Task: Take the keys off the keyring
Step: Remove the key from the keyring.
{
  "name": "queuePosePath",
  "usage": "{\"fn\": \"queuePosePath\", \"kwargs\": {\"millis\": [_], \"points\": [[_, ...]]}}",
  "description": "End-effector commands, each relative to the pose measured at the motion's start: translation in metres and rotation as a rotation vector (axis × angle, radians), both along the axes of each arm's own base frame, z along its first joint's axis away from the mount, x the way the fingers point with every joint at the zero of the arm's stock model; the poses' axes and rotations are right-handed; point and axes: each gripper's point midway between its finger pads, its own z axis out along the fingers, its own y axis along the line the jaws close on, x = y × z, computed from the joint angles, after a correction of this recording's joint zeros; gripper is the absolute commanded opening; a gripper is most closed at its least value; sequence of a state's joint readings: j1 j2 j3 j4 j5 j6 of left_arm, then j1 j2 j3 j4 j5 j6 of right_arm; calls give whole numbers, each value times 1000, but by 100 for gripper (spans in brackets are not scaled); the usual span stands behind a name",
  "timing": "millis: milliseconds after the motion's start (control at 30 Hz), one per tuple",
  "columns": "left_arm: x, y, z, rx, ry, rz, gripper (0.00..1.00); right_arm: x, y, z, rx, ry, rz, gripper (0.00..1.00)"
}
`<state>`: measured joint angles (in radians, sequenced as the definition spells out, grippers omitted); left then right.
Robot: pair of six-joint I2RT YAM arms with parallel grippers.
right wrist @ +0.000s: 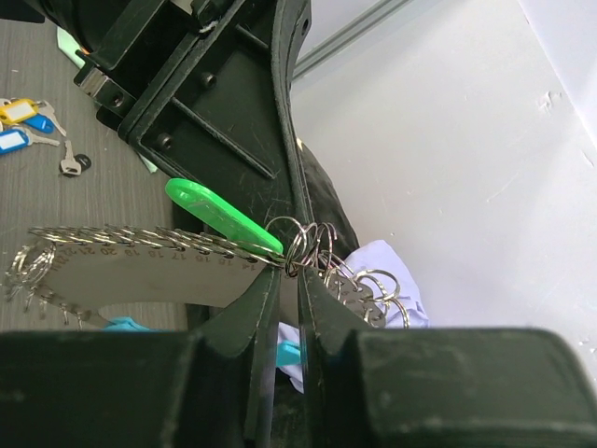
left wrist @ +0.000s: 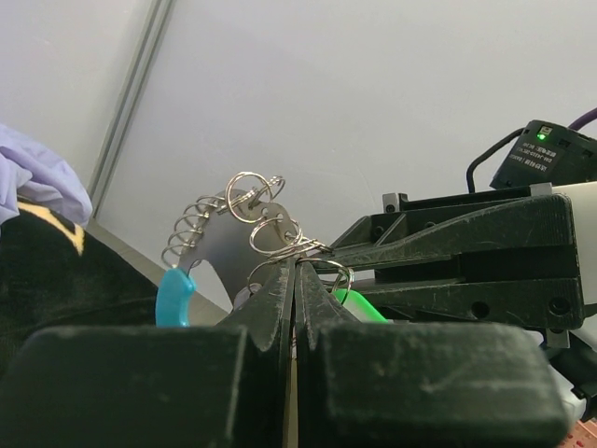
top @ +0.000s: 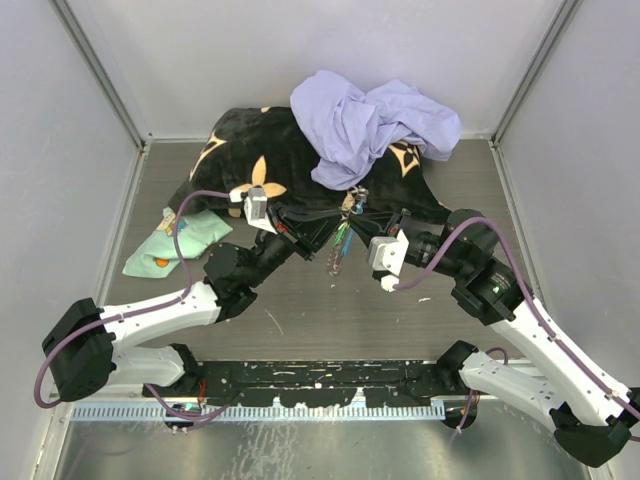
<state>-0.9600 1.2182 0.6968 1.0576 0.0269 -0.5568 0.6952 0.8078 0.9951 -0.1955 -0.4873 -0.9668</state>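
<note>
A gray bench sits inside white walls. At the back lies a black blanket with a purple cloth on top. A mint cloth lies to the left.

The keyring is held up in the air over the middle of the bench, between the two arms. Its light-blue piece hangs at one end. A bit of chain hangs down from it. The left gripper has its jaws pressed together on the small rings of the keyring. The right gripper has its jaws slightly open. It has yet to pinch the ring by the green key. A few loose keys already lie on the bench.

What could go wrong? The little rings are bunched close together, so a pull could tug the wrong one. The rings are thin and smooth, so a hard pull could make one slip out. Then the keyring would drop.

Both arms reach forward from the near edge and bend inward. Their tips meet almost nose to nose, just in front of the blanket.
</note>
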Motion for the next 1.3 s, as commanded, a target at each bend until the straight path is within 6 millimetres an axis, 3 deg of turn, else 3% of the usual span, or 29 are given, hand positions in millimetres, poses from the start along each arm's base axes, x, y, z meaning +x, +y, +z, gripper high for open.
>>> {"fn": "queuePosePath", "kwargs": {"millis": [0,400,900,1133,1267], "points": [[-19,0,18,-34,-93,-64,0,-5,-2,41,73,-90,3,19],[-27,-3,11,-7,-166,-88,0,-11,-3,45,65,-79,20,11],[-39,-5,9,24,-236,-141,0,-19,1,44,64,-34,62,16],[-41,-5,6,35,-253,-151,0,-20,2,43,49,-10,73,1],[-41,-3,6,38,-262,-150,0,-22,2,42,40,5,78,1]]}}
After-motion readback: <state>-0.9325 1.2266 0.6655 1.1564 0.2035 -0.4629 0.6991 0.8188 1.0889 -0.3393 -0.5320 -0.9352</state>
